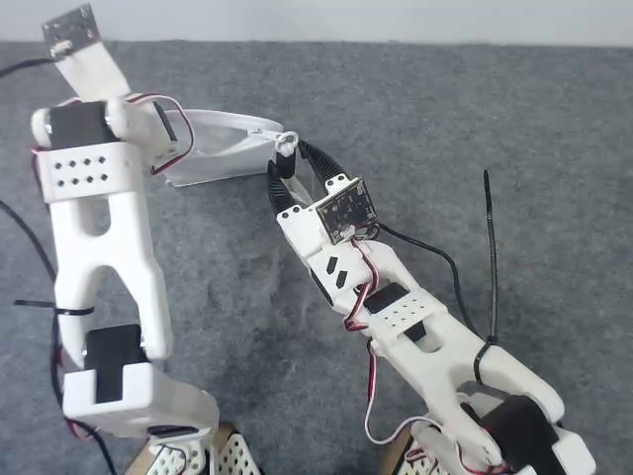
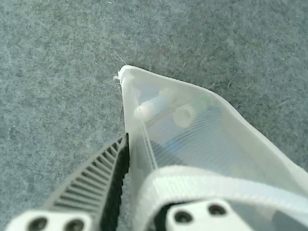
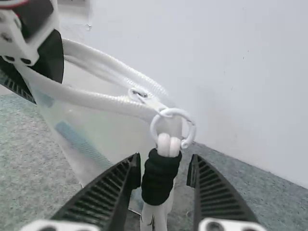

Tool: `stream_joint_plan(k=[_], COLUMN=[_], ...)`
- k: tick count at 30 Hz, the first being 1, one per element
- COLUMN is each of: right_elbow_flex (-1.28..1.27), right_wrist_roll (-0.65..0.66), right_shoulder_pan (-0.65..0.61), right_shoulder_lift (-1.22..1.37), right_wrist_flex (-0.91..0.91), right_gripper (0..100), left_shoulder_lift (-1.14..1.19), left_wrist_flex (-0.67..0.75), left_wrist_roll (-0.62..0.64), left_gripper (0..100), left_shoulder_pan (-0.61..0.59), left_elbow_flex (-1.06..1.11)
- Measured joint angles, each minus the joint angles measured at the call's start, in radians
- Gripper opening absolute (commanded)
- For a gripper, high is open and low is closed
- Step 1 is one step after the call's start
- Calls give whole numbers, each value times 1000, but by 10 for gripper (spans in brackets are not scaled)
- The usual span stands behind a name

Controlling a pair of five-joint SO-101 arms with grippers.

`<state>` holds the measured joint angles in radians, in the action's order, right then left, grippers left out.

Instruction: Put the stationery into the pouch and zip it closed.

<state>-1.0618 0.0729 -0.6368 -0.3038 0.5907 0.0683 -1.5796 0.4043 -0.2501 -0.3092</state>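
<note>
The pouch [image 1: 213, 148] is anchored at its left end, clamped in the jaws of the left gripper [image 2: 139, 173]; the zipper pull [image 3: 158, 180] is straddled, ungripped, by the open jaws of the right gripper [image 3: 164, 162].

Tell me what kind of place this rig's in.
Probably a robotics lab or workshop bench: a grey carpet-like mat as the work surface, a bare white wall behind it, exposed servo wiring on the right arm, and a pouch as the test piece.
</note>
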Motion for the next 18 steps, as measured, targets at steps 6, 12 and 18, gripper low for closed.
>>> stream_joint_plan(k=[6, 12, 18], right_elbow_flex=[0, 0, 0], right_wrist_roll=[0, 0, 0], right_shoulder_pan=[0, 3, 12], right_shoulder_lift=[0, 0, 0], right_wrist_flex=[0, 9, 9], right_gripper=[101, 39, 6], left_shoulder_lift=[0, 0, 0], left_wrist_flex=[0, 0, 0], left_wrist_roll=[0, 0, 0], left_gripper=[24, 24, 24], left_shoulder_pan=[0, 0, 0], left_elbow_flex=[0, 0, 0])
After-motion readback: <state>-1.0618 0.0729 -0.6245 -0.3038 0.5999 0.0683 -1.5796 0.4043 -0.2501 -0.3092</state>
